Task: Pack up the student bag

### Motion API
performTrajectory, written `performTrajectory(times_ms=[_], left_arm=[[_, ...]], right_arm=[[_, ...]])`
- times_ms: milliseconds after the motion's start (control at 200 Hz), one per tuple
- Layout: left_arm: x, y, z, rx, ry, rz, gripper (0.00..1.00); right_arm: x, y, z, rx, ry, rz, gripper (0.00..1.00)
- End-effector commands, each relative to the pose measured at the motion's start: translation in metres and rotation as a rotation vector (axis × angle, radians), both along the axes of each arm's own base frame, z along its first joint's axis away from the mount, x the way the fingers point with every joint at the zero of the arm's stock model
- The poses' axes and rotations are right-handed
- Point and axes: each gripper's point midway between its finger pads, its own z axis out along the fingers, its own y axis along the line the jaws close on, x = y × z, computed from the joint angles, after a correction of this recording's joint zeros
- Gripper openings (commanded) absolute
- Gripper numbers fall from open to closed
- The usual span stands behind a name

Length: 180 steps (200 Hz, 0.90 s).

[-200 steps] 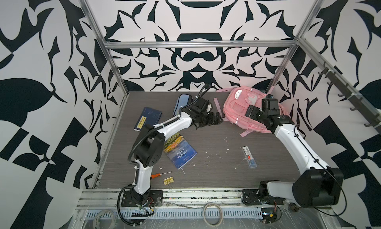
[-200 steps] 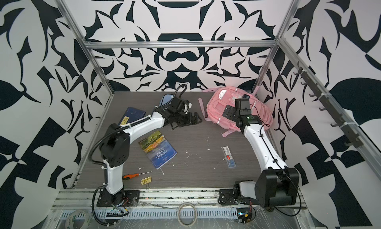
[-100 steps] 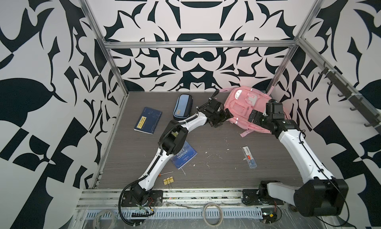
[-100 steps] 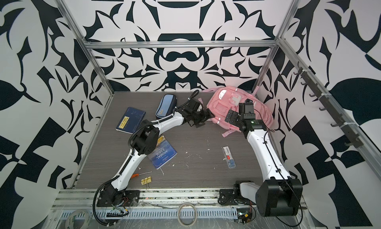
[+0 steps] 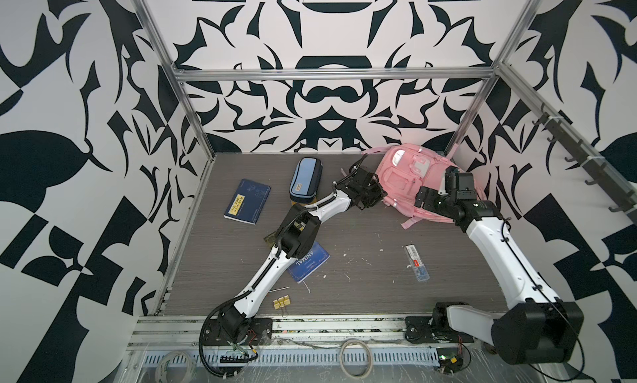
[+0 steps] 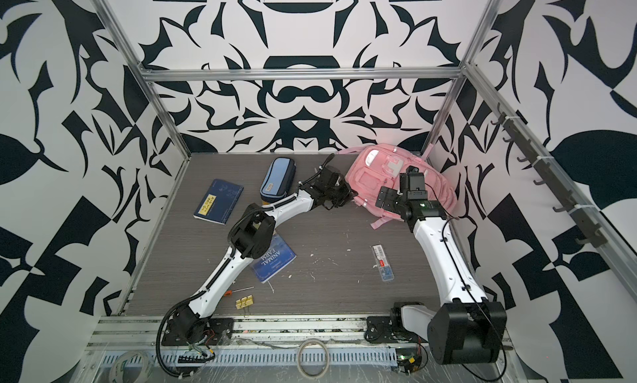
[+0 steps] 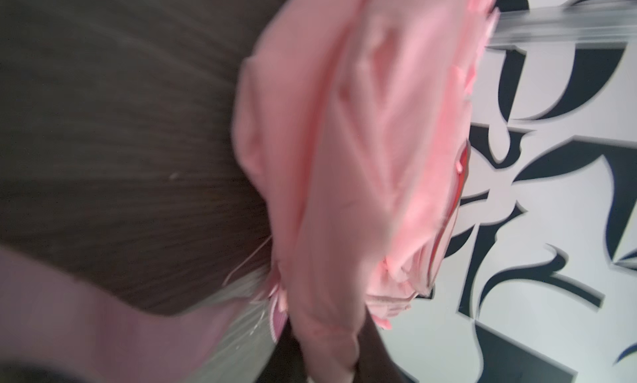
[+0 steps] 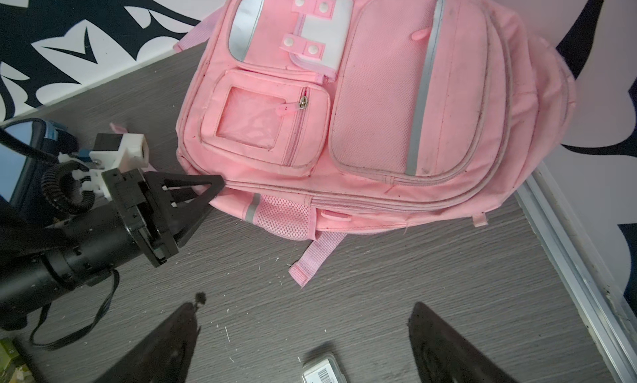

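Observation:
The student bag (image 5: pixel 410 181) (image 6: pixel 382 178) is a pink backpack lying front-up in the back right corner of the table. My left gripper (image 5: pixel 377 195) (image 6: pixel 344 199) reaches across to its left edge and is shut on a fold of the pink fabric (image 7: pixel 344 157). The right wrist view shows those fingertips (image 8: pixel 213 186) pinching the bag's (image 8: pixel 379 105) lower corner. My right gripper (image 5: pixel 429 198) (image 8: pixel 303 307) hovers open over the table by the bag's near edge, with nothing between its fingers.
A blue pencil case (image 5: pixel 305 181) and a dark blue notebook (image 5: pixel 247 201) lie at the back left. An "Animal Farm" book (image 5: pixel 308 262) sits partly under the left arm. A small clear box (image 5: pixel 417 262) (image 8: pixel 320 369) lies right of centre. Binder clips (image 5: pixel 282 302) rest near the front edge.
My left arm has stretched rightward from beside the pencil case to the bag, and its gripper has shut on the fabric. The right gripper has shifted slightly and stays open.

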Motion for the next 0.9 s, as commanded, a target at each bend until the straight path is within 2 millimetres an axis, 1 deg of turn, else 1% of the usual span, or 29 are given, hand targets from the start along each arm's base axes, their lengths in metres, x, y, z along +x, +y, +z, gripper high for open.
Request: performTrajectory(times_ms=[0, 105, 165, 225, 310, 370, 450, 470, 490, 505, 530, 535, 555, 560, 575, 600, 610, 660, 730, 775, 790, 800, 895], left_arm=[[0.001, 0.014, -0.004, 0.03, 0.017, 0.013, 0.01], [0.007, 0.022, 0.017, 0.024, -0.02, -0.013, 0.0], [0.013, 0.033, 0.033, 0.038, -0.054, -0.028, 0.0], [0.018, 0.05, 0.045, 0.069, -0.071, -0.042, 0.0], [0.03, 0.089, 0.053, 0.145, -0.068, -0.073, 0.0], [0.042, 0.122, 0.05, 0.202, -0.068, -0.093, 0.0], [0.061, 0.164, 0.047, 0.274, -0.094, -0.101, 0.0], [0.065, 0.172, 0.047, 0.286, -0.103, -0.101, 0.09], [0.068, 0.178, 0.047, 0.296, -0.119, -0.108, 0.21], [0.071, 0.182, 0.048, 0.3, -0.132, -0.111, 0.33], [0.074, 0.187, 0.05, 0.302, -0.154, -0.122, 0.56], [0.074, 0.187, 0.05, 0.303, -0.157, -0.125, 0.58], [0.075, 0.19, 0.053, 0.307, -0.17, -0.131, 0.74], [0.075, 0.19, 0.054, 0.307, -0.174, -0.133, 0.76], [0.075, 0.192, 0.057, 0.311, -0.186, -0.138, 0.88], [0.074, 0.193, 0.061, 0.318, -0.2, -0.149, 0.98], [0.074, 0.194, 0.064, 0.322, -0.21, -0.152, 1.0], [0.067, 0.194, 0.077, 0.339, -0.244, -0.165, 0.99], [0.049, 0.193, 0.093, 0.381, -0.287, -0.183, 0.99], [0.033, 0.19, 0.103, 0.406, -0.311, -0.193, 0.99], [0.027, 0.189, 0.102, 0.414, -0.309, -0.197, 0.99], [0.022, 0.187, 0.107, 0.415, -0.321, -0.2, 0.99], [-0.024, 0.176, 0.107, 0.433, -0.31, -0.228, 0.99]], right_arm=[[0.007, 0.001, 0.022, 0.016, -0.08, -0.006, 0.97], [0.01, 0.005, 0.029, 0.036, -0.124, 0.012, 0.97], [0.011, 0.008, 0.035, 0.051, -0.163, 0.021, 0.96], [0.01, 0.01, 0.037, 0.063, -0.171, 0.026, 0.95], [0.008, 0.01, 0.034, 0.07, -0.136, 0.025, 0.95], [0.004, 0.009, 0.028, 0.067, -0.089, 0.013, 0.95], [0.0, 0.008, 0.025, 0.071, -0.061, 0.007, 0.95], [0.0, 0.009, 0.025, 0.073, -0.058, 0.008, 0.95], [-0.001, 0.009, 0.026, 0.076, -0.059, 0.008, 0.95], [-0.001, 0.009, 0.026, 0.077, -0.06, 0.007, 0.95], [-0.002, 0.009, 0.027, 0.079, -0.06, 0.006, 0.94], [-0.002, 0.009, 0.026, 0.08, -0.059, 0.005, 0.94], [-0.002, 0.009, 0.027, 0.082, -0.06, 0.004, 0.95], [-0.002, 0.009, 0.027, 0.082, -0.059, 0.004, 0.95], [-0.002, 0.008, 0.027, 0.082, -0.057, 0.002, 0.95], [-0.003, 0.008, 0.029, 0.083, -0.057, 0.001, 0.94], [-0.002, 0.008, 0.029, 0.083, -0.056, 0.001, 0.94], [-0.003, 0.008, 0.031, 0.084, -0.052, -0.001, 0.95], [-0.003, 0.008, 0.031, 0.088, -0.05, -0.005, 0.95], [-0.003, 0.005, 0.029, 0.094, -0.046, -0.017, 0.95], [-0.004, 0.005, 0.028, 0.097, -0.043, -0.022, 0.95], [-0.004, 0.004, 0.027, 0.099, -0.04, -0.024, 0.95], [-0.005, -0.005, 0.014, 0.127, -0.02, -0.062, 0.96]])
